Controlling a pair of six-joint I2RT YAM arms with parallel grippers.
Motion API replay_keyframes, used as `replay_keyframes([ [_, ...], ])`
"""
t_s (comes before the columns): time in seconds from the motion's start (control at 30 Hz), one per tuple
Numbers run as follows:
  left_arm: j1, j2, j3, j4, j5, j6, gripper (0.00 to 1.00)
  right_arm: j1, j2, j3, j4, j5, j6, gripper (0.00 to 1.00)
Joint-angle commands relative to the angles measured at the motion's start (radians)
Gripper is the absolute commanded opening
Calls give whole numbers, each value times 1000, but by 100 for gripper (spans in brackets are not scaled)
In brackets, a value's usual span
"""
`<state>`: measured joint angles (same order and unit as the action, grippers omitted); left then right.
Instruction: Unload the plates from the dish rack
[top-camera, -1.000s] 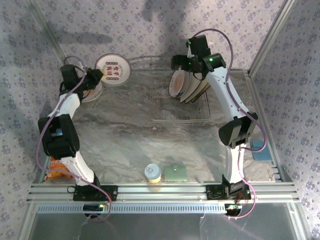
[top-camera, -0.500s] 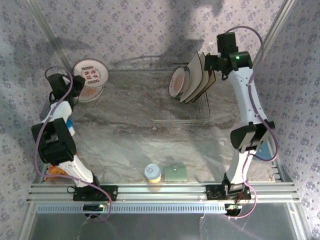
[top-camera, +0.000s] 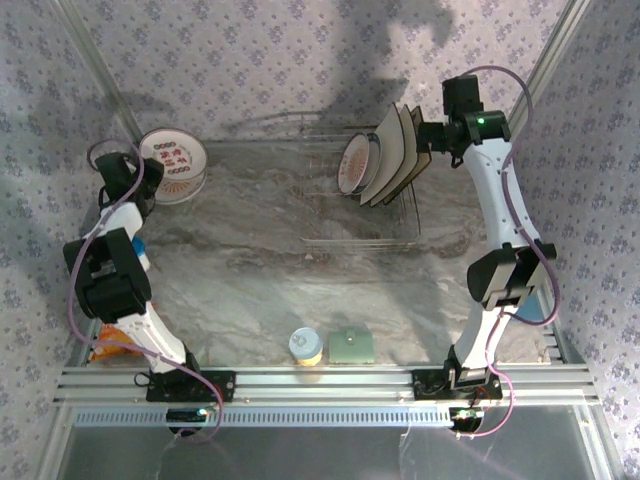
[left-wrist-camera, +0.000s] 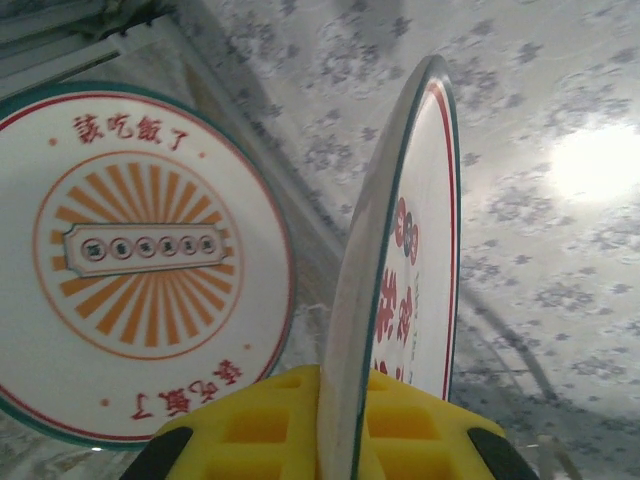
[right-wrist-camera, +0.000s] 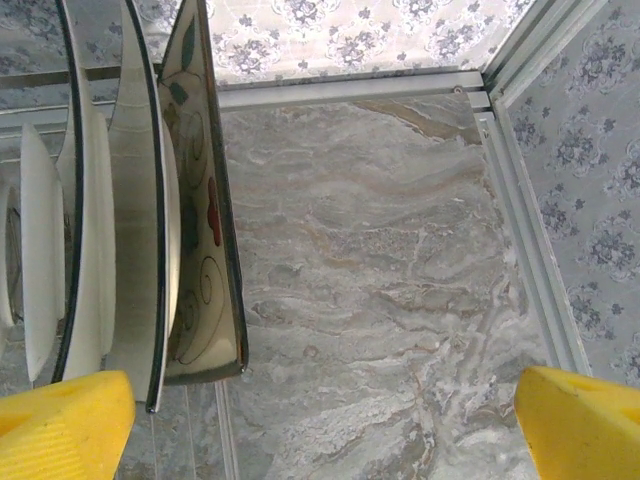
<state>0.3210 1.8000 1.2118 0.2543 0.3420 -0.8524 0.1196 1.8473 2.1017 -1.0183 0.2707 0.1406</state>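
My left gripper (top-camera: 143, 166) (left-wrist-camera: 345, 425) is shut on the rim of a small round white plate (top-camera: 170, 149) (left-wrist-camera: 415, 250) with red characters and a teal rim, held nearly flat, face up, at the table's far left. Just beside it a second round plate (top-camera: 184, 184) (left-wrist-camera: 140, 260) with an orange sunburst lies on the table. The wire dish rack (top-camera: 330, 241) holds a round plate (top-camera: 354, 165) and square cream plates (top-camera: 396, 152). The outermost square plate (right-wrist-camera: 197, 200) is flower-printed. My right gripper (top-camera: 428, 136) (right-wrist-camera: 325, 430) stands open just right of these square plates.
A small jar with a pale lid (top-camera: 306, 346) and a green square pad (top-camera: 351, 346) sit near the front edge. An orange packet (top-camera: 108, 349) lies by the left arm's base. A blue object (top-camera: 527, 303) lies at the right edge. Metal frame rails border the table.
My left gripper carried the round plate leftward to beside the plate on the table. My right gripper moved from above the rack's plates to their right side.
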Motion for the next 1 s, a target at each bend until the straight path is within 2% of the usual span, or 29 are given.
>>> replay_keyframes([
  [0.0,10,23,65,14,-27,39,0,-14,-45,-17,25,-18,-10,100],
  [0.6,24,144,172,-85,-66,113,0,-14,-60,-41,39,-31,-7,100],
  [0.97,38,209,213,-105,-72,111,0,-11,-68,-42,38,-34,-8,100],
])
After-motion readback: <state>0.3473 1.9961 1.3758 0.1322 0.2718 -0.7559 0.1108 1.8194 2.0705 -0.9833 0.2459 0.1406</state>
